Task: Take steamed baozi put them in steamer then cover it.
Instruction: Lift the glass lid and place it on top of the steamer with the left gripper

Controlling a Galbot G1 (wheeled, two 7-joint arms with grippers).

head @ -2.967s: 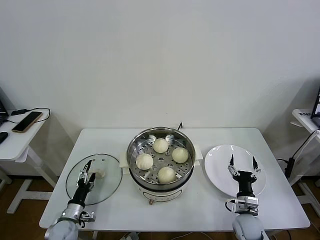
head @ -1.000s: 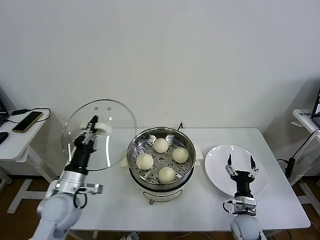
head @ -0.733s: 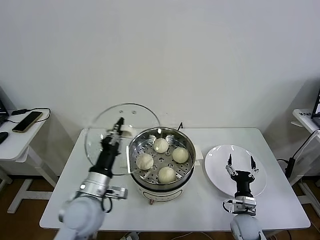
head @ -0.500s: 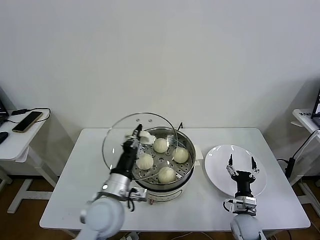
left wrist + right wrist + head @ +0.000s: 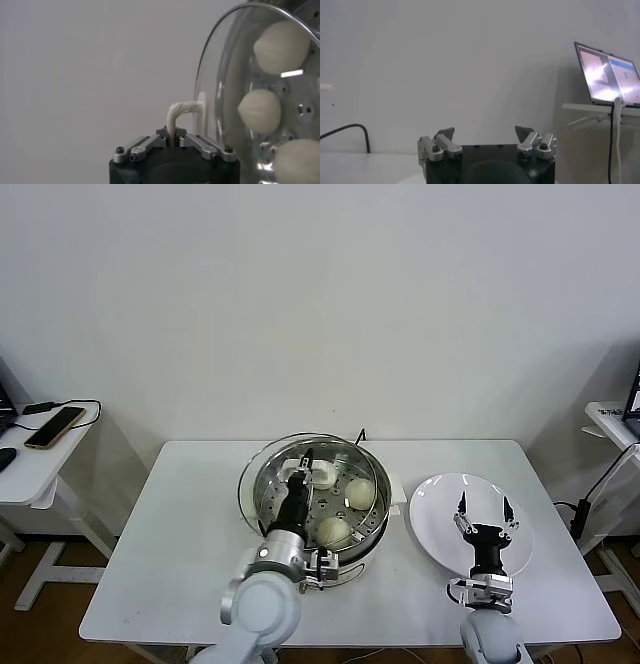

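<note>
The steel steamer (image 5: 383,509) stands mid-table on its cream base. My left gripper (image 5: 303,467) is shut on the cream handle (image 5: 320,474) of the glass cover (image 5: 255,489). It holds the cover tilted over the pot, with the rim overhanging the pot's left side. Two baozi (image 5: 360,493) (image 5: 333,531) show in the pot; the arm and cover hide the rest. In the left wrist view the gripper (image 5: 172,134) pinches the handle (image 5: 182,109), and three baozi (image 5: 259,107) show through the glass. My right gripper (image 5: 485,509) (image 5: 485,134) stands open, pointing forward above the plate.
An empty white plate (image 5: 440,514) lies to the right of the steamer. A side table with a phone (image 5: 55,427) stands far left and another side table (image 5: 612,416) far right. The white table (image 5: 180,544) is bare on its left half.
My left arm has swung the cover up from the table's left and rightward to over the steamer. The right arm has not moved.
</note>
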